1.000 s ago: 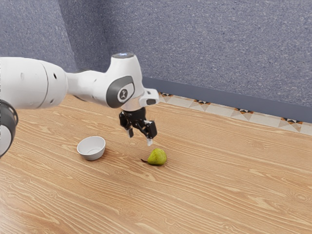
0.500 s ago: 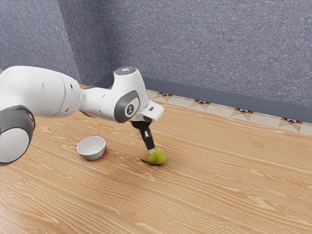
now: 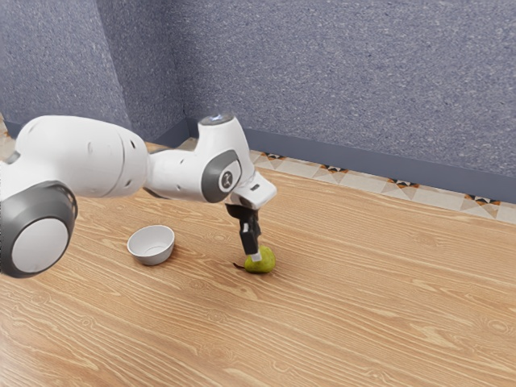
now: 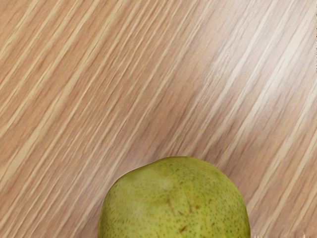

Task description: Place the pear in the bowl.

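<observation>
The black gripper is down at the pear in the exterior view, its lower end overlapping the fruit's upper part. The green pear lies on its side on the wooden table, its dark stem pointing toward the exterior view's left. In the wrist view the pear is large and speckled, close under the hand. A white bowl stands upright with a bare inside, apart from the pear on the exterior view's left. Whether the gripper has hold of the pear cannot be made out.
The wooden table extends around the pear and bowl. Behind it run a patterned tile strip and a blue-grey wall. My white forearm passes above the table on the bowl's far side.
My hand has moved toward the exterior view's right and down to the pear, turning on the way. The pear and the bowl have kept their places.
</observation>
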`<control>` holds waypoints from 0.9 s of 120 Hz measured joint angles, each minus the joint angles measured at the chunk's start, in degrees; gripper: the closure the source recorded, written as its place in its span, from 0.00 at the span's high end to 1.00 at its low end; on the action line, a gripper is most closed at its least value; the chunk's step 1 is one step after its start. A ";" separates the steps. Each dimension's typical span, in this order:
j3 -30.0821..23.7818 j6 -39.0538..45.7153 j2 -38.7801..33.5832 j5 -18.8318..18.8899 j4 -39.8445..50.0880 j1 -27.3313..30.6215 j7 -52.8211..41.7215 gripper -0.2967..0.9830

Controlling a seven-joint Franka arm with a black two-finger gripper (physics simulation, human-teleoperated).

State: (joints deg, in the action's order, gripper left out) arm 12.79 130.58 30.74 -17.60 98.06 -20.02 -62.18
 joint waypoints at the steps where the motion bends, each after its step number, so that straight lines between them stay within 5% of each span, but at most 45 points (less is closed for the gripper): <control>1: 0.01 -0.05 0.08 -0.04 -0.04 0.02 -0.17 0.76; 108: -0.76 -0.98 5.59 -1.33 -3.67 0.26 -9.51 0.75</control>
State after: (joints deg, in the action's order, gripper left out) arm 12.04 129.59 36.33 -18.93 94.39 -19.76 -71.69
